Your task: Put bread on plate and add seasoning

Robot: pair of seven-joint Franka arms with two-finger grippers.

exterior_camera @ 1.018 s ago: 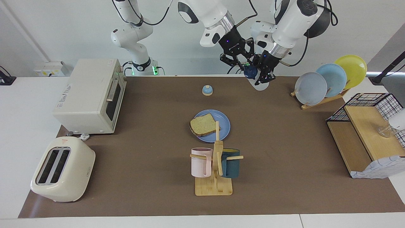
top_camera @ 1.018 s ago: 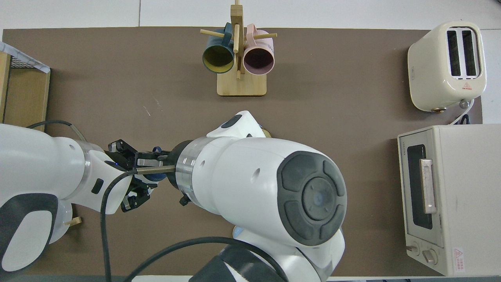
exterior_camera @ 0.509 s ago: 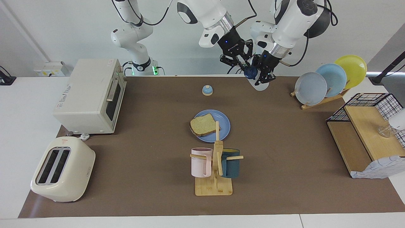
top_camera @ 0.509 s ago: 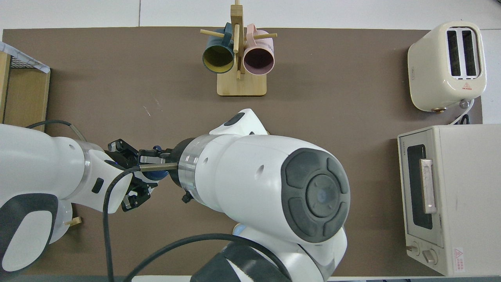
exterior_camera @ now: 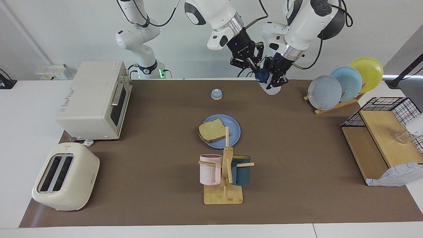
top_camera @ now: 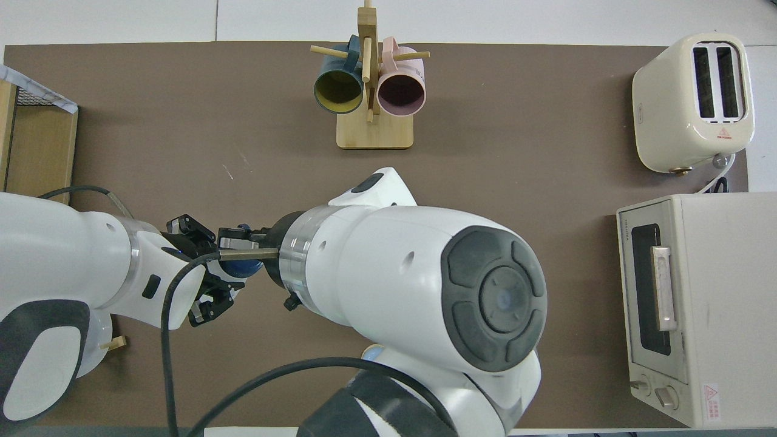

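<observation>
while the left claw (exterior_camera: 277,78) grips the seasoning (exterior_camera: 268,84) aloft, the right claw (exterior_camera: 255,67) pinches its cap (exterior_camera: 261,76).

Facing view: high, across the bench (exterior_camera: 297,138), toward the robots. Overhead view: above the robots, looking steeply down. Both share the mug rack (exterior_camera: 224,178).

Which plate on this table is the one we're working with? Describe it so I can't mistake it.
Start at the wooden mug tree holding a pink and a teal mug. Beside it, nearer the robots, the plate lies flat on the brown mat. It alone is medium blue with the bread on it; the others stand in a rack.
</observation>
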